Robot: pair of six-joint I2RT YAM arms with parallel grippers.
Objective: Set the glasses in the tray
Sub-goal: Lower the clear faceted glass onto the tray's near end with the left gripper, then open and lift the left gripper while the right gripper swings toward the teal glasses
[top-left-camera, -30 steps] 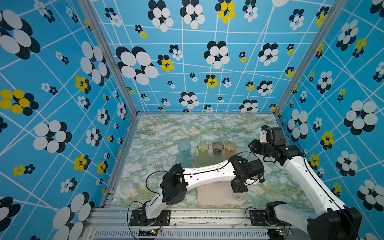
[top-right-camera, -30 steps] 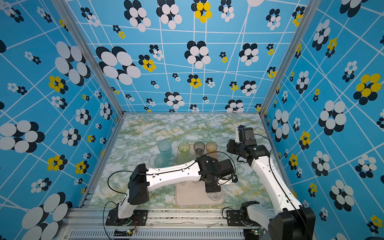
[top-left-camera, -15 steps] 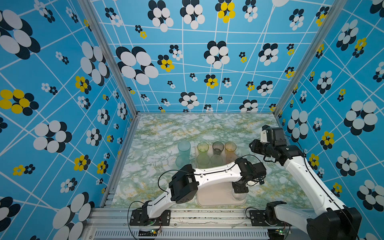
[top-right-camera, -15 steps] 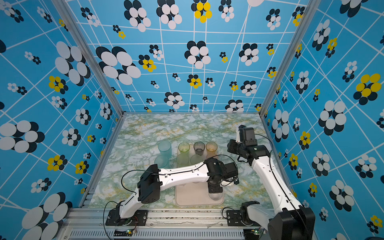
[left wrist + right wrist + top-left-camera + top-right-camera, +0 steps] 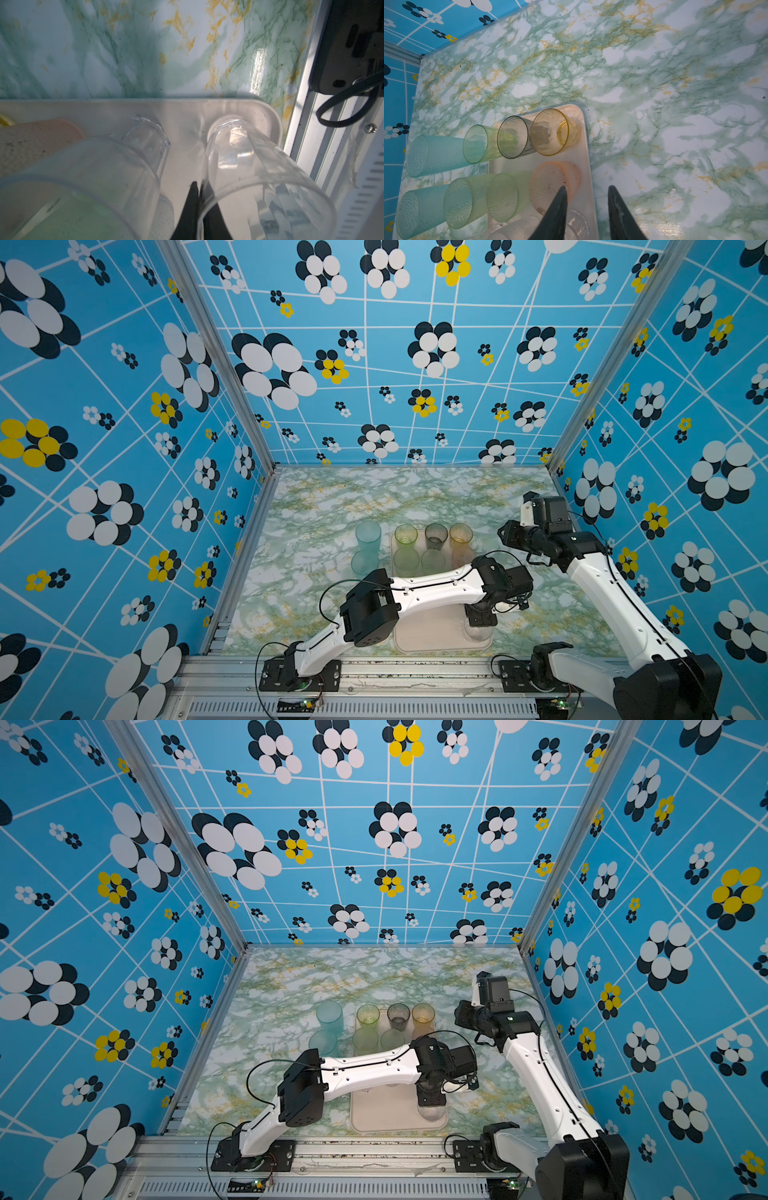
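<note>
Left gripper (image 5: pixel 198 199) is pinched shut on the rim wall of a clear tumbler (image 5: pixel 239 158), one finger inside. Its base is at the tray (image 5: pixel 270 116)'s near right corner; can't tell if it's seated. Plan: lower till flat, open just enough, lift straight up so the inner finger doesn't drag it into the faceted glass (image 5: pixel 149 137). Right gripper (image 5: pixel 587 188) is part-open and empty, over the tray edge by the pink tumbler (image 5: pixel 550 180). Two teal tumblers (image 5: pixel 433 153) are off-tray.
</note>
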